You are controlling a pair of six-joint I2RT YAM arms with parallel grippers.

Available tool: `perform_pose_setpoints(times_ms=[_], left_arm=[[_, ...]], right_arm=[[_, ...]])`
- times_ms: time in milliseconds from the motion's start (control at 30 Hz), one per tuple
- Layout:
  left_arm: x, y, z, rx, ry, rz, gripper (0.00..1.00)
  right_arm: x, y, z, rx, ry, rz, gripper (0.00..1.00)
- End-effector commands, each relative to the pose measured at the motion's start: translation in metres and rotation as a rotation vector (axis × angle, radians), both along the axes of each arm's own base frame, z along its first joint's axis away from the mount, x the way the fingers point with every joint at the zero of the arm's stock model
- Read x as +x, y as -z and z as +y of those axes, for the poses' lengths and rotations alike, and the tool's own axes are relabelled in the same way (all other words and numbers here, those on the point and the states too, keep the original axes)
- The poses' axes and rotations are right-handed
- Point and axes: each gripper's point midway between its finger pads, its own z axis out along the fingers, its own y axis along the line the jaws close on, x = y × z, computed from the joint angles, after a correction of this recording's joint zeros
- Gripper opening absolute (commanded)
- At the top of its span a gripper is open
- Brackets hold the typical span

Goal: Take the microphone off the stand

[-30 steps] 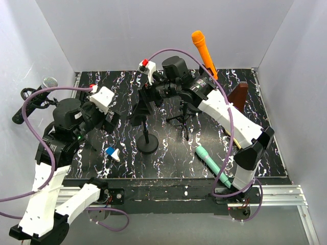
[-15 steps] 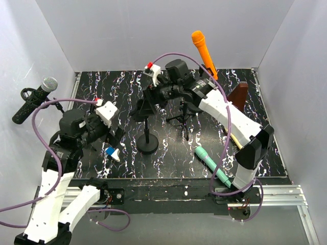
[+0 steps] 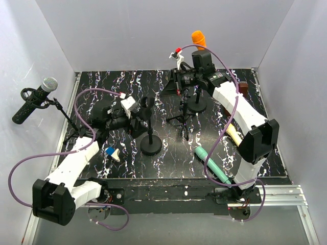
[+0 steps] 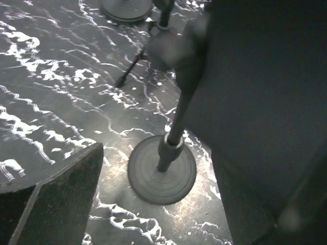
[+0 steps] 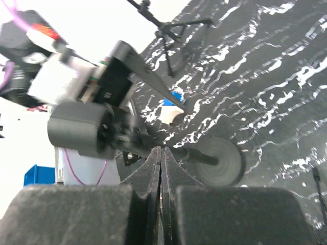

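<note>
A black microphone with a silver head (image 3: 36, 99) sits in the clip of a tripod stand at the far left. An orange microphone (image 3: 198, 39) pokes up at the back, mostly hidden behind my right wrist. A round-based stand (image 3: 152, 145) stands mid-table with no microphone on it. My left gripper (image 3: 144, 116) is open around its pole (image 4: 173, 132), one finger (image 4: 56, 199) on each side and apart from it. My right gripper (image 3: 169, 88) hangs shut and empty behind that stand, its fingertips (image 5: 161, 150) pressed together, the stand's base (image 5: 222, 162) beyond them.
A teal microphone (image 3: 212, 164) lies on the table at the front right. A small black tripod (image 3: 181, 120) and another round base (image 3: 196, 106) stand right of centre. A blue and white piece (image 3: 112, 153) lies front left. A brown block (image 3: 242, 89) is at back right.
My left arm swung from the left side across to the centre stand. My right gripper left that stand's top, drew back toward the rear and went from open to shut.
</note>
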Motion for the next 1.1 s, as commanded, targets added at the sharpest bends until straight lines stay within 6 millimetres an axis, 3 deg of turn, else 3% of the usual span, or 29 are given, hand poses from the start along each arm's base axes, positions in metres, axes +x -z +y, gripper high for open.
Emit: perform_pose_setpoints(times_ms=[0,100,267,400,567,767,1067], left_arm=[[0.021,-0.005,-0.008,-0.084,-0.013,-0.097,0.85],[0.031,-0.010,-0.012,-0.107,-0.027,-0.090,0.84],[0.028,-0.015,-0.011,-0.103,-0.023,-0.089,0.84],[0.017,-0.012,-0.005,-0.084,-0.042,-0.053,0.84],[0.008,-0.013,0.002,-0.056,-0.070,-0.028,0.84],[0.002,-0.010,0.008,-0.011,-0.072,-0.015,0.85],[0.005,-0.008,0.021,0.074,-0.120,0.015,0.86]], right_arm=[[-0.015,-0.049,0.014,0.135,-0.111,-0.069,0.03],[-0.022,-0.054,0.015,0.135,-0.129,-0.106,0.07],[-0.036,-0.044,0.010,0.119,-0.176,-0.151,0.39],[-0.041,-0.030,0.002,0.120,-0.220,-0.165,0.55],[-0.038,-0.010,-0.005,0.109,-0.224,-0.185,0.57],[-0.043,-0.013,-0.007,0.158,-0.205,-0.293,0.61],[-0.052,0.003,0.023,0.202,-0.314,-0.438,0.64]])
